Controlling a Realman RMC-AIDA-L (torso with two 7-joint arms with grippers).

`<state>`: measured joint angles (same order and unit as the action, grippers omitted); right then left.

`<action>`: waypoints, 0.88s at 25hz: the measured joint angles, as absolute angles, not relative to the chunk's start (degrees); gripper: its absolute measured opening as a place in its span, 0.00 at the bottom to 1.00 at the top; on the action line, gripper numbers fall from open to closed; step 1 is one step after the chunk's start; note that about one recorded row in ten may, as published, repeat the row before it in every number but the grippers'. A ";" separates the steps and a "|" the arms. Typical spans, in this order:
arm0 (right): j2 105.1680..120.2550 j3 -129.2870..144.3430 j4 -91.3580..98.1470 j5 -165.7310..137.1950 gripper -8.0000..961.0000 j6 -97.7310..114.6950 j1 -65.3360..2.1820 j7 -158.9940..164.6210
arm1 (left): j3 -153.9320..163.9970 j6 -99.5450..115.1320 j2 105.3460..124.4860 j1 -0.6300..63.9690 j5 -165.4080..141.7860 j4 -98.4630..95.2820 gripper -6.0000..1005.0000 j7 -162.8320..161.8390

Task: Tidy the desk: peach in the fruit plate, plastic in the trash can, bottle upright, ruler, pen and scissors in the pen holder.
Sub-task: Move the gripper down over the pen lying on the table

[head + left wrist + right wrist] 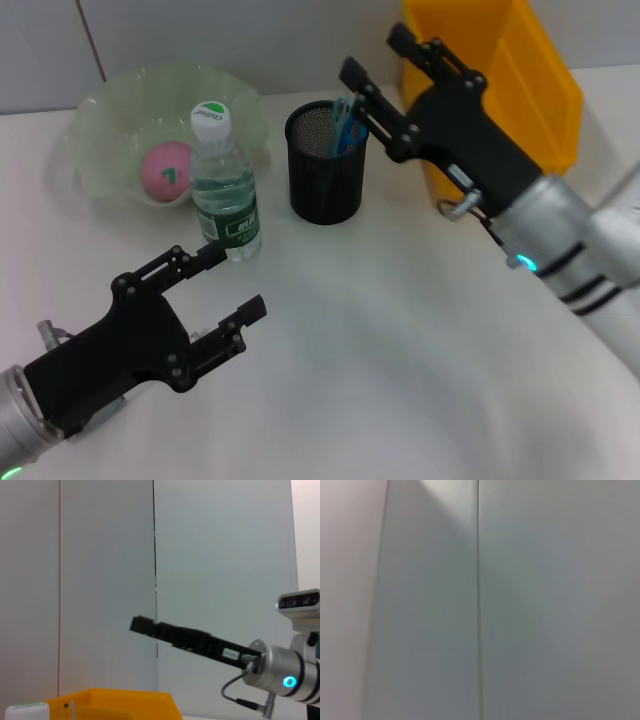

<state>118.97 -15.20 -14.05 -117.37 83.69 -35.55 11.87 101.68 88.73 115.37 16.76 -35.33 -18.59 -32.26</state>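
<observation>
Both grippers open, holding nothing.
I see the left gripper (232, 280) just beside the upright bottle (224, 182) (not touching) — right gripper (372, 55) above the pen holder (326, 163).

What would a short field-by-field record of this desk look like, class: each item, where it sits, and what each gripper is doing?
peach: in the fruit plate
bottle: upright, capped, in front of the plate
pen holder: black mesh, right of the bottle, blue-handled items inside
trash can: yellow, at the desk's far right
left gripper: open, empty, over the desk near the bottle's base
right gripper: open, empty, above the pen holder
</observation>
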 joint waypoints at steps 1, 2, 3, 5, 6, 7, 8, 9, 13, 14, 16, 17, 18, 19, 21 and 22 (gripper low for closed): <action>118.92 -15.20 -12.87 -118.58 0.47 85.62 -35.03 14.56 | 101.68 88.98 115.29 16.73 -35.33 -18.61 0.67 -32.41; 118.86 -15.21 -11.41 -119.95 0.51 87.60 -34.60 17.68 | 101.66 89.29 115.15 16.69 -35.33 -18.63 0.67 -32.62; 118.77 -15.21 -9.25 -121.62 0.55 89.53 -34.26 21.72 | 101.60 89.55 114.92 16.63 -35.33 -18.75 0.67 -33.33; 118.63 -15.12 -3.87 -125.25 0.63 92.79 -34.03 30.73 | 101.41 89.88 114.26 16.38 -35.33 -19.33 0.67 -35.82; 118.61 -14.71 -0.45 -127.58 0.67 94.13 -34.09 35.46 | 101.44 89.91 113.96 16.28 -35.33 -19.66 0.67 -37.14; 118.59 -13.01 6.34 -131.41 0.69 96.33 -34.29 41.98 | 101.54 89.92 113.26 16.12 -35.58 -20.44 0.67 -39.38; 118.59 -13.01 6.34 -131.41 0.71 96.33 -34.29 41.98 | 101.54 89.92 113.26 16.12 -35.58 -20.44 0.68 -39.38; 118.60 -9.75 12.41 -133.60 0.73 98.27 -33.99 46.25 | 101.31 89.83 112.74 15.93 -36.38 -21.16 0.69 -41.19; 118.70 -4.32 18.93 -133.81 0.76 100.98 -31.83 49.58 | 98.94 88.78 111.82 14.98 -40.57 -24.27 0.72 -46.74; 118.70 -1.86 22.03 -133.71 0.76 102.69 -30.37 50.51 | 96.55 87.13 111.50 13.95 -44.93 -27.57 0.73 -50.94; 118.70 -1.38 22.99 -133.68 0.76 103.16 -29.85 50.82 | 96.55 87.13 111.50 13.95 -44.93 -27.57 0.76 -50.94; 118.71 -1.18 23.62 -133.68 0.76 103.40 -29.47 51.15 | 91.83 81.00 111.69 10.01 -56.63 -39.48 0.78 -62.23; 118.72 -1.08 24.16 -133.71 0.76 103.59 -29.14 51.39 | 90.11 75.91 112.72 6.62 -64.62 -48.87 0.79 -69.80; 118.73 -0.54 24.60 -133.89 0.76 103.82 -28.84 51.61 | 87.82 69.83 115.01 2.24 -76.70 -62.68 0.79 -80.50; 118.74 -0.03 24.75 -133.95 0.77 104.03 -28.71 51.65 | 86.89 67.88 116.12 0.47 -82.15 -68.36 0.79 -85.43; 118.74 0.85 24.97 -133.95 0.77 104.17 -28.65 51.84 | 85.86 67.20 117.30 -0.92 -87.96 -73.18 0.79 -89.78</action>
<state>118.74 0.85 24.97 -133.95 104.17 -28.65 51.84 85.86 67.20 117.30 -0.92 -87.96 -73.18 -89.78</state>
